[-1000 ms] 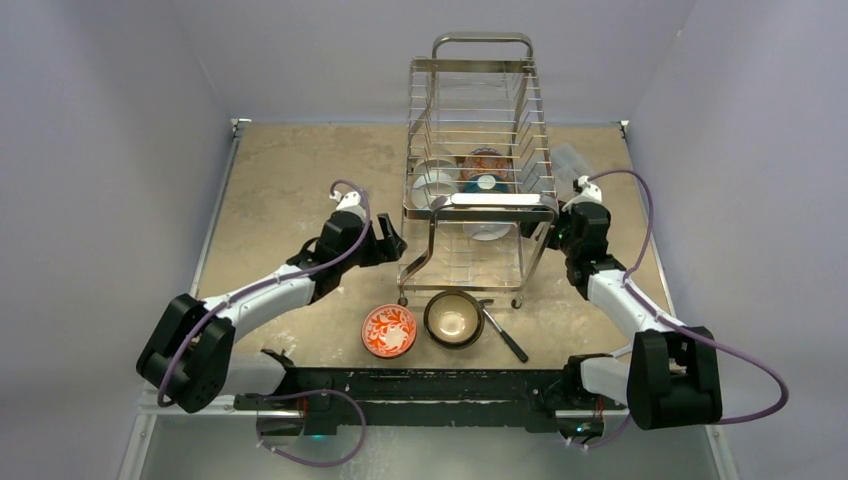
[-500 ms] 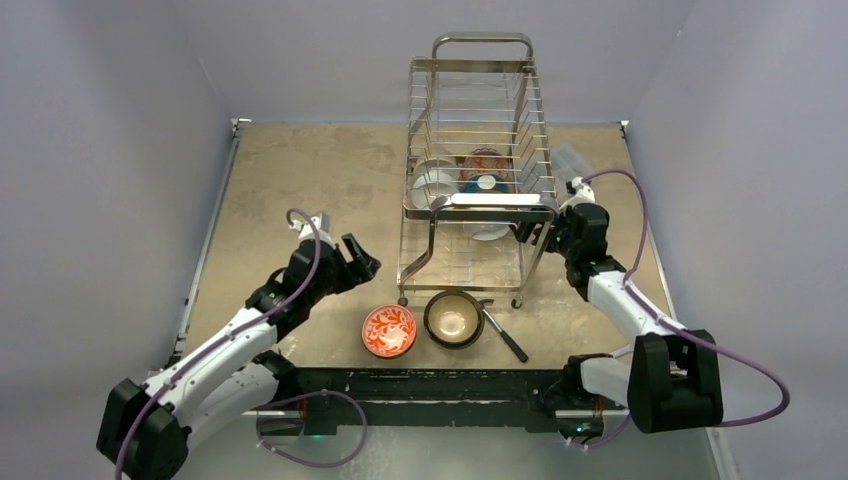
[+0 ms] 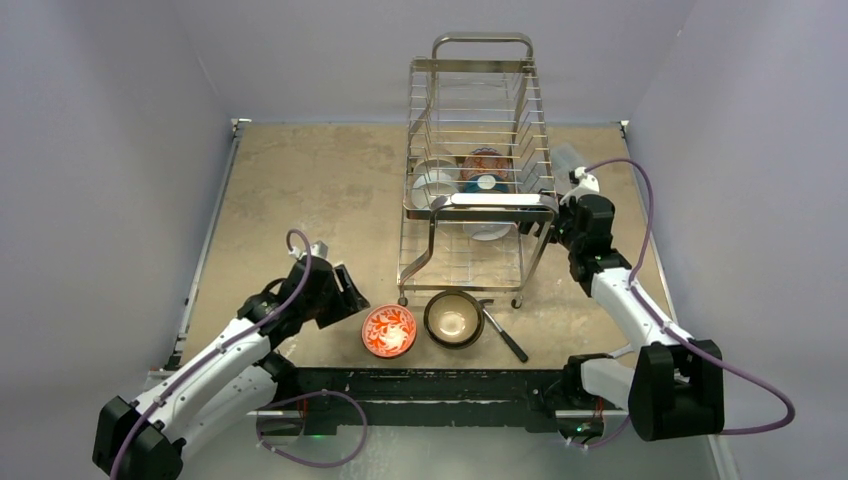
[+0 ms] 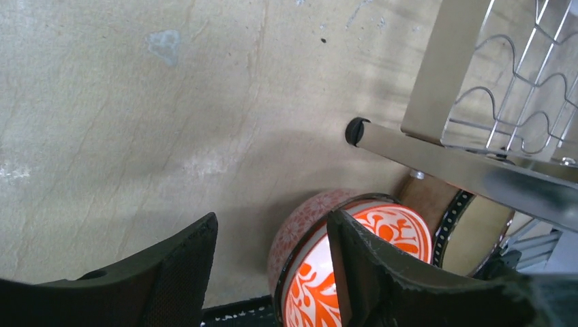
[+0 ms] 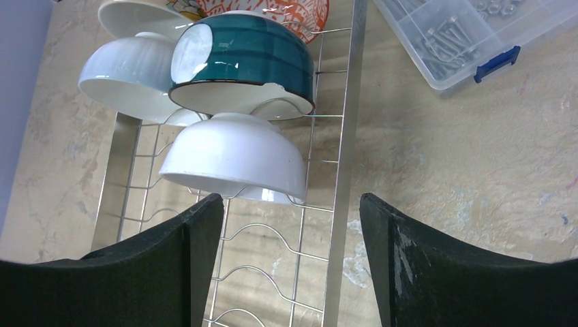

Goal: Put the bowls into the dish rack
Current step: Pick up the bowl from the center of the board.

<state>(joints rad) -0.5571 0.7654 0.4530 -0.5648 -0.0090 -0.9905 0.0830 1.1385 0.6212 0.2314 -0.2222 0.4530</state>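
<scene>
**Left gripper** (image 4: 271, 235), jaws apart, is just short of the rim of the red bowl (image 4: 382, 231) at the near edge of the table (image 3: 300, 200), just beside the brown bowl (image 3: 454, 319). For a sound pinch, seat one finger inside and one outside, low on the wall. The red bowl stands upright, with an orange-red floral glaze. Beyond it, the rack (image 3: 480, 203) holds tipped bowls (image 5: 235, 157). The right gripper (image 5: 292, 204), jaws apart and empty, hovers beside the rack.

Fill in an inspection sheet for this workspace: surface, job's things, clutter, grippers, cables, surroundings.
Surface: mottled tan table.
Job's things: red-patterned bowl and dark brown bowl on table before dish rack; teal bowl and white bowl in rack.
Clutter: clear plastic box right of rack; black-handled tool beside brown bowl.
Grippers: left gripper open, just short of the red-patterned bowl's rim; right gripper open, empty, beside rack.
Cables: purple cables along each arm.
Surroundings: plain grey walls.
</scene>
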